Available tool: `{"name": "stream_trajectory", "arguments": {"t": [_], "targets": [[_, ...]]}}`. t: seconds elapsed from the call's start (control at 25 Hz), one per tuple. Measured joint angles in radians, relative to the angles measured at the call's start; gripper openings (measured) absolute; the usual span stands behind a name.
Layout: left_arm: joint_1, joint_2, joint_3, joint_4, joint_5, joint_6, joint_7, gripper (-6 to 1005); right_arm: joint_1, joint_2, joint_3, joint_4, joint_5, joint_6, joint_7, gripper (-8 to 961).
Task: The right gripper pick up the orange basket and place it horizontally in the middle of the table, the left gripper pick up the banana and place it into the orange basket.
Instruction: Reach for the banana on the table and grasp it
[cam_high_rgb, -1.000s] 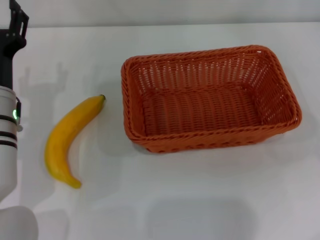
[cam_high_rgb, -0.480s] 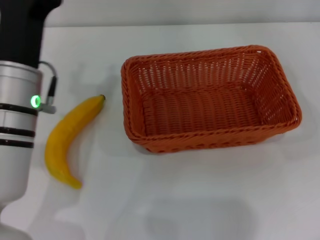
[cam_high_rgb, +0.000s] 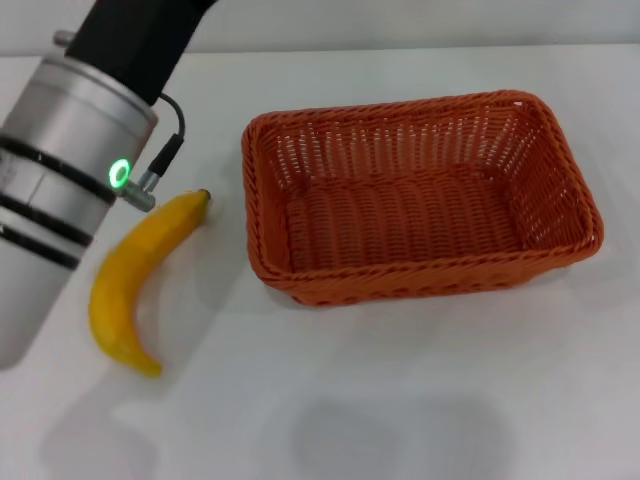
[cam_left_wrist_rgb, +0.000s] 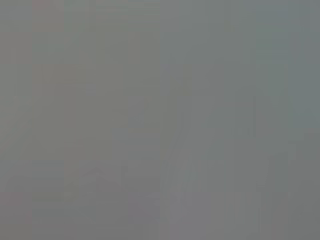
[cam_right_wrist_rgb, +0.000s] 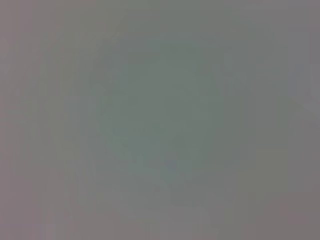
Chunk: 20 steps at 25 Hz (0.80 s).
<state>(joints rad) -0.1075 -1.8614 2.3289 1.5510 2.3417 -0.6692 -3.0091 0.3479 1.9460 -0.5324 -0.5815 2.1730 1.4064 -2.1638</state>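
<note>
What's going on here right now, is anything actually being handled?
Nothing is held. The orange basket sits empty and level, long side across the table. The banana lies on the table to the basket's left, apart from it. The left arm reaches in above the banana's dark tip, its gripper out of view. The right gripper is not in view, and both wrist views show nothing.
</note>
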Motion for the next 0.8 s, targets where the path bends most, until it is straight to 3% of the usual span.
{"name": "stream_trajectory", "arguments": {"t": [0.16, 0.28, 0.52, 0.6, 0.72, 0.76, 0.8], "targets": [[0.013, -0.014, -0.134, 0.099, -0.004, 0.351, 0.01, 790, 0.003, -0.001, 0.0, 0.0, 0.0, -0.015, -0.001, 848], [0.002, -0.047, -0.266, 0.16, -0.002, 0.669, 0.04, 790, 0.01, 0.001, 0.0, 0.0, 0.0, -0.03, -0.001, 848], [-0.029, -0.189, -0.564, 0.272, 0.021, 1.331, 0.191, 789, 0.028, 0.003, -0.008, 0.0, 0.0, -0.075, 0.006, 847], [-0.05, -0.218, -0.627, 0.31, 0.079, 1.494, 0.195, 789, 0.031, 0.003, -0.01, 0.0, 0.0, -0.088, 0.006, 847], [-0.106, -0.212, -0.651, 0.335, 0.167, 1.625, 0.132, 788, 0.036, 0.003, -0.011, 0.001, -0.001, -0.113, 0.006, 847], [-0.148, -0.214, -0.665, 0.337, 0.253, 1.711, 0.093, 788, 0.037, 0.003, -0.011, 0.001, -0.001, -0.119, 0.006, 847], [-0.148, -0.214, -0.665, 0.337, 0.253, 1.711, 0.093, 788, 0.041, 0.004, -0.011, 0.004, -0.003, -0.123, 0.006, 847]]}}
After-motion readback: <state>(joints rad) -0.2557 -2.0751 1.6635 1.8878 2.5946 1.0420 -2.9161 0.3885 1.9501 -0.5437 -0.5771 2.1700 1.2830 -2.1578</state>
